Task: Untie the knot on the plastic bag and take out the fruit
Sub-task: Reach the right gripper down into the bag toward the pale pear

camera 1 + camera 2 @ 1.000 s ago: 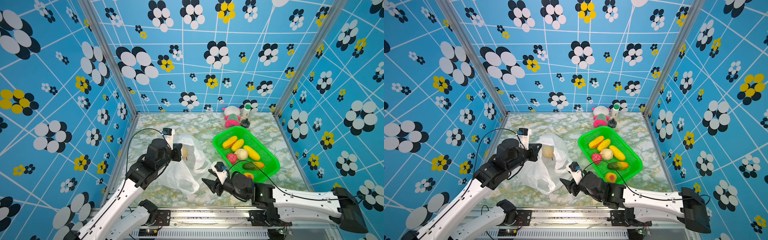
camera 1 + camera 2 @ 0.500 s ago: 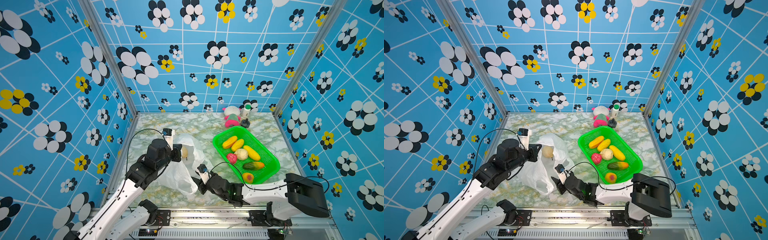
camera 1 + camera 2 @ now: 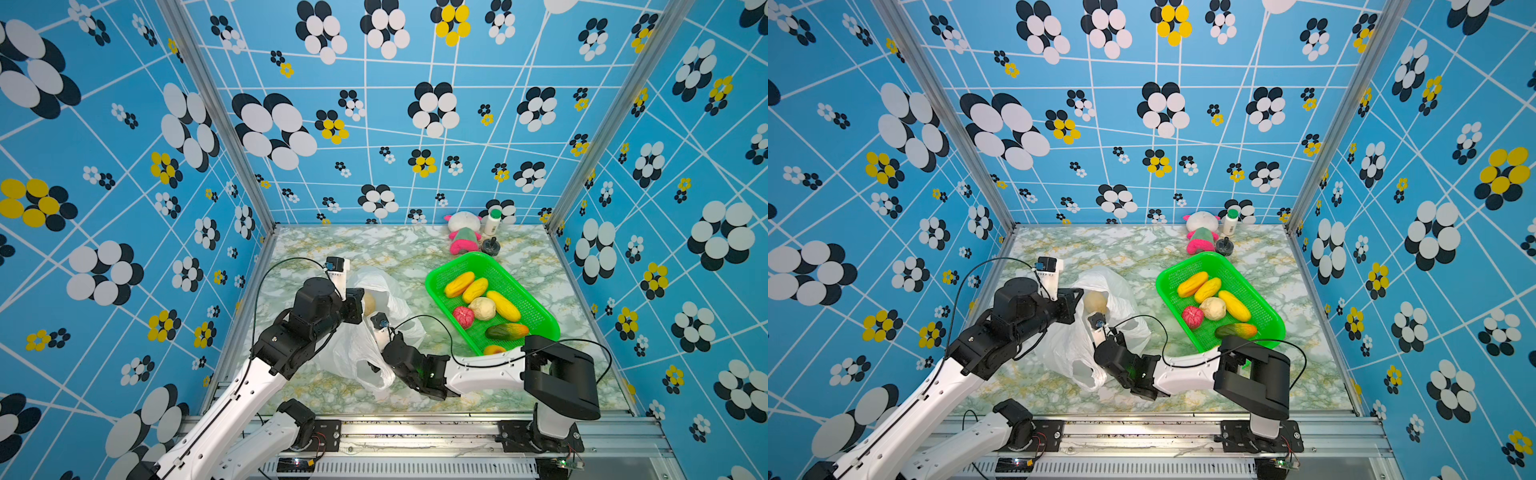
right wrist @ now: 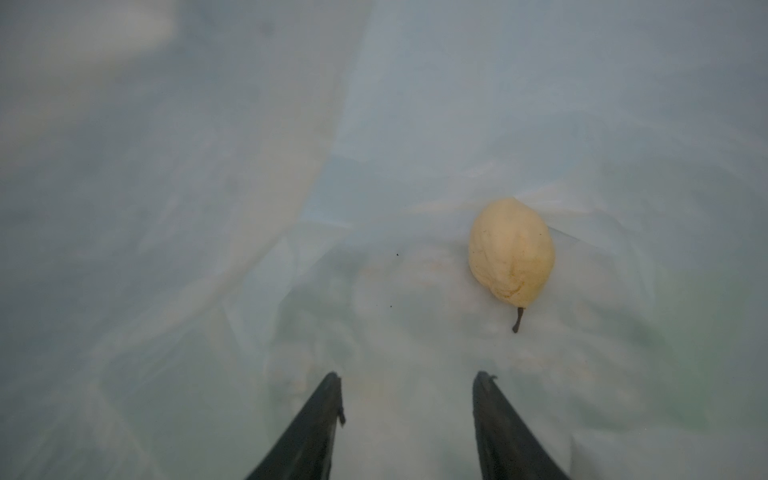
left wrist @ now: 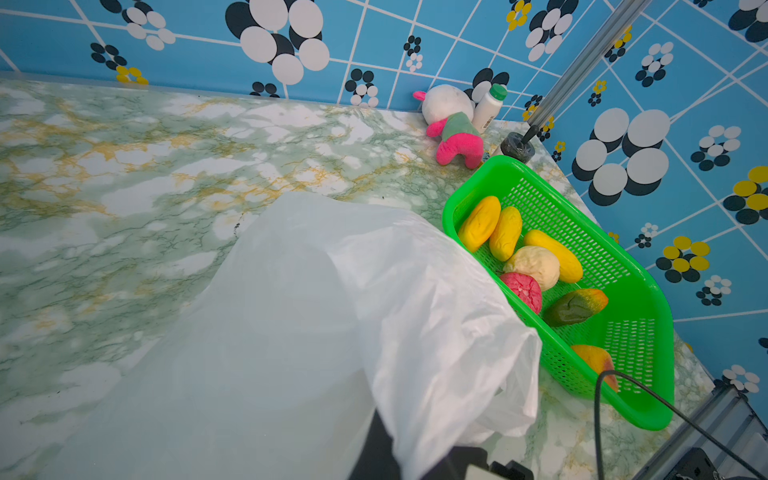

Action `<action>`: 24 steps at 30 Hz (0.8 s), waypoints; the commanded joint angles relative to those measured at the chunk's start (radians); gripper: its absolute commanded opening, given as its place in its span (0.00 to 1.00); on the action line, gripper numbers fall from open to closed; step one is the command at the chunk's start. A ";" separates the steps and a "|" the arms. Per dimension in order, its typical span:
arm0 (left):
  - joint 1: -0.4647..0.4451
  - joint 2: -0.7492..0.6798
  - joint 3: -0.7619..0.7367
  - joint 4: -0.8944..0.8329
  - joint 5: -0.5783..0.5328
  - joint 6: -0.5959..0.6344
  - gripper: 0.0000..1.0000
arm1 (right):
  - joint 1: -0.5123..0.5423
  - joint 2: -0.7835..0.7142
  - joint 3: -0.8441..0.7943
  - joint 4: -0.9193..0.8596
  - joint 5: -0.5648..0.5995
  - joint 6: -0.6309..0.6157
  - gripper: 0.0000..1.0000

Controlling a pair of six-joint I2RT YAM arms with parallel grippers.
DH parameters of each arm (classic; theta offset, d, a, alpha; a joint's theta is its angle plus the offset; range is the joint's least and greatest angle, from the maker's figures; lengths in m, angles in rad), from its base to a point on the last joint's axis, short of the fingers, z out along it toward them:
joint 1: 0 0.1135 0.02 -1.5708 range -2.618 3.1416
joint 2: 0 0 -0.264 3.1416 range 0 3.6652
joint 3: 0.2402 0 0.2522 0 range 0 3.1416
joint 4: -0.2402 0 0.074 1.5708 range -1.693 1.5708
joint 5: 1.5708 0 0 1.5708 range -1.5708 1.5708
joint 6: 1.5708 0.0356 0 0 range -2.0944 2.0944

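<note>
The white plastic bag (image 3: 349, 353) lies left of centre in both top views, its mouth held up. My left gripper (image 3: 358, 305) is shut on the bag's upper rim; in the left wrist view the bag (image 5: 311, 311) hides the jaws. My right gripper (image 4: 407, 376) is open inside the bag, its fingers empty. A beige pear-shaped fruit (image 4: 512, 251) lies ahead of it and off to one side, untouched. That fruit (image 3: 370, 303) shows through the bag's mouth beside the left gripper. No knot shows. Several fruit (image 3: 459, 284) lie in the green basket (image 3: 528, 316).
At the back wall stand a pink-and-white plush toy (image 3: 463, 232), a white bottle (image 3: 493, 222) and a small black object (image 3: 490, 246). The right arm's black cable (image 3: 440, 328) loops between bag and basket. Blue patterned walls close in three sides.
My right gripper has moved left from beside the basket into the bag's mouth. The left gripper has kept still, holding the bag's rim.
</note>
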 commanded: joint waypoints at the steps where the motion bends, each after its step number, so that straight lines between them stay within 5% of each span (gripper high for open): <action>1: 0.002 0.002 0.019 0.010 0.018 0.011 0.00 | -0.007 0.058 0.032 -0.069 0.029 0.036 0.55; 8: 0.002 0.004 0.013 0.023 0.029 0.006 0.00 | -0.079 0.198 0.127 -0.130 0.013 0.098 0.65; 19: 0.002 0.038 0.051 0.014 0.035 0.017 0.00 | -0.157 0.390 0.354 -0.178 0.048 -0.009 0.99; 24: 0.002 0.045 0.060 0.007 0.047 0.015 0.00 | -0.184 0.485 0.479 -0.222 0.035 -0.017 0.99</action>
